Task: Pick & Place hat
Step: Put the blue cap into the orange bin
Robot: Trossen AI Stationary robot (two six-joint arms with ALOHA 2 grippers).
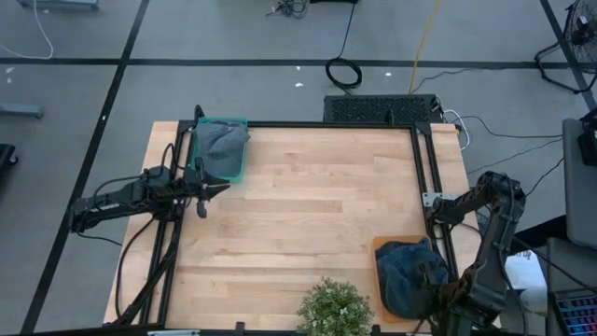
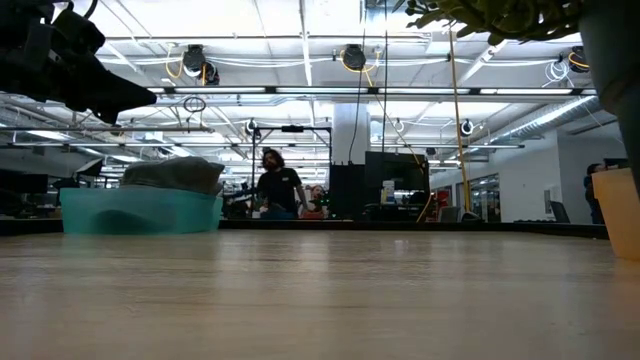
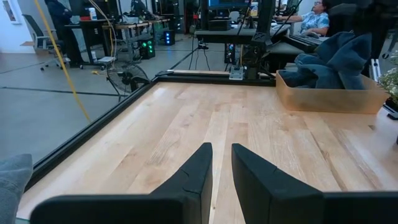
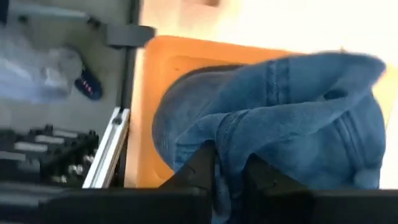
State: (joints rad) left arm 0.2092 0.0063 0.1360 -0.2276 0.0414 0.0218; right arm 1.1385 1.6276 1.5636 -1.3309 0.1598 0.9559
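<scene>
A blue denim hat (image 4: 280, 124) lies bunched in an orange bin (image 4: 149, 112) at the table's near right corner (image 1: 378, 247). My right gripper (image 4: 230, 168) points down over it, shut on the denim; in the high view the arm (image 1: 485, 243) covers part of the hat (image 1: 406, 275). A grey hat (image 1: 222, 140) lies in a teal bin (image 1: 238, 173) at the far left. Just in front of that bin, my left gripper (image 3: 219, 149) hovers level, open by a narrow gap, with nothing between its fingers. My right gripper pinches a raised fold of the blue hat's denim (image 4: 229, 140) between its two fingers, coming from above and pointing down. The number of layers cannot be told. The remainder of the hat stays in the orange bin.
A potted plant (image 1: 334, 308) stands at the near edge, just left of the orange bin. A black frame rail (image 1: 422, 168) runs along the table's right side. Bare wood (image 1: 308, 205) spans the middle. A person (image 2: 275, 185) stands in the room behind.
</scene>
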